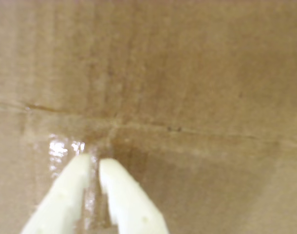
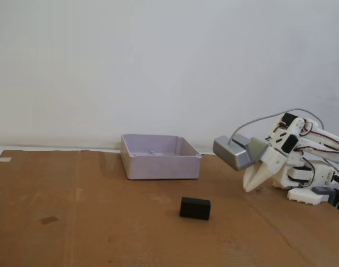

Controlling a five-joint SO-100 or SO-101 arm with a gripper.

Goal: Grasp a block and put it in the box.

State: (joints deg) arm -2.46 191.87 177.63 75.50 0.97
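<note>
Near the cardboard's right edge, gripper (image 2: pixel 248 188) nearly closed and empty; block (image 2: pixel 195 208) mid-sheet, just before the box (image 2: pixel 160 164); unless the jaws widen first, they may shove it aside.

Bare cardboard (image 2: pixel 103 222) between fingers (image 2: pixel 250 183) and block (image 2: pixel 195 208).

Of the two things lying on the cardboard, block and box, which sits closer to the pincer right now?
The black block, alone on the cardboard in front of the box; the pincer points down just right of it, empty.
</note>
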